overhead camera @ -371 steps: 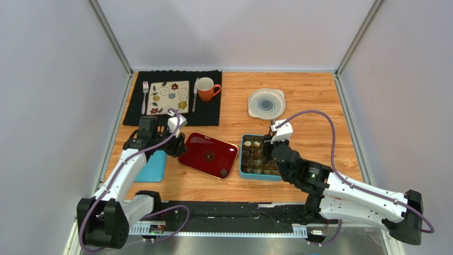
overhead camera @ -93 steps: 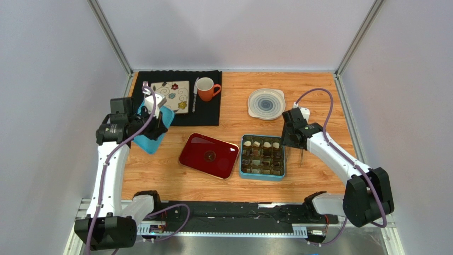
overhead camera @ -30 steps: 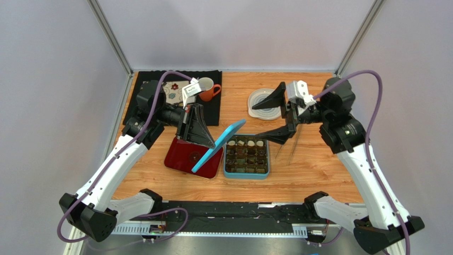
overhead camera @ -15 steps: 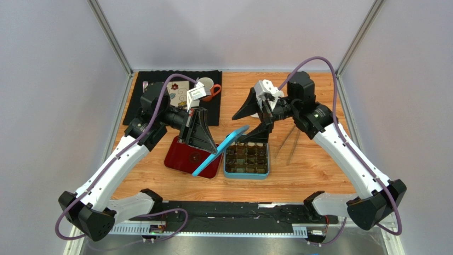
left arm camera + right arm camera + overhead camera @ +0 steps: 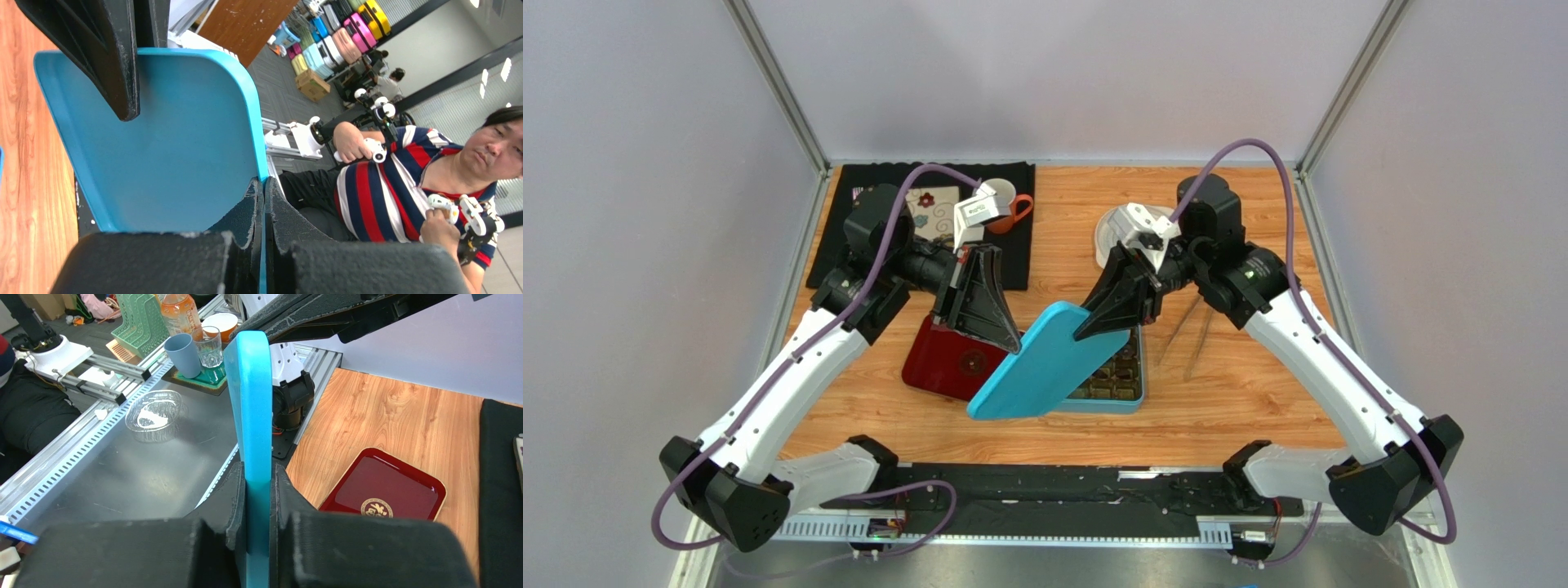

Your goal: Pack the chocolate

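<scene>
Teal lid, pinched at adjacent edges by the left gripper and right gripper, slants over the teal box, largely covering the chocolate inside.

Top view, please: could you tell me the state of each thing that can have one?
Lid, held tilted above the box.
Box, open, partly hidden beneath the lid.
Left hand, shut on lid.
Right hand, shut on lid.
Mug, upright.
Tray, flat, partly hidden.
</scene>
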Robot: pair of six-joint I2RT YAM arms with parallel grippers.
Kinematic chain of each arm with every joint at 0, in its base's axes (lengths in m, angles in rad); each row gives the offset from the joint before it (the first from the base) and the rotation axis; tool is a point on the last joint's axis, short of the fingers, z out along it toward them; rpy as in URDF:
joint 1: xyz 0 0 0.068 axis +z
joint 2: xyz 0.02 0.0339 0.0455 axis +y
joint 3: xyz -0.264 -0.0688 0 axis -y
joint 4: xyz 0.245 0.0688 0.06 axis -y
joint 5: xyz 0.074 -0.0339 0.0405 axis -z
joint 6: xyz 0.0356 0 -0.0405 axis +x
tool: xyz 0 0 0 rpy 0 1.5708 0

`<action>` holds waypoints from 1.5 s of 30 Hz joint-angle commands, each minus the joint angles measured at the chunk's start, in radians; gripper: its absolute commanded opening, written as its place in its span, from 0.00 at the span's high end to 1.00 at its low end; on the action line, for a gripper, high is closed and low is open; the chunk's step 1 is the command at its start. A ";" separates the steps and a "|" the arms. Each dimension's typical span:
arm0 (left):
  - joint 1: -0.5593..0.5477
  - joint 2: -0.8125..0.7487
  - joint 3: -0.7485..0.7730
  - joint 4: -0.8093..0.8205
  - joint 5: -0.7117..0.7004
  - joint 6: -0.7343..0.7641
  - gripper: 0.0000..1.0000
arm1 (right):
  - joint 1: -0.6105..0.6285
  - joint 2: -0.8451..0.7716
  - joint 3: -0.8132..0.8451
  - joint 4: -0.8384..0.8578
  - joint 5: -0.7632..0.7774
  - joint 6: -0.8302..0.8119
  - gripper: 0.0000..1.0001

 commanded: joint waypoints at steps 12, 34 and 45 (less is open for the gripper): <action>0.257 0.150 0.211 0.505 0.216 -0.276 0.10 | -0.008 -0.054 -0.034 0.022 0.153 0.202 1.00; 0.442 -0.060 -0.090 -0.613 -0.711 0.979 0.07 | -0.270 -0.193 -0.663 0.391 1.049 1.256 1.00; 0.439 -0.102 -0.264 -0.594 -0.681 1.037 0.07 | -0.332 -0.229 -0.919 0.675 1.056 1.503 1.00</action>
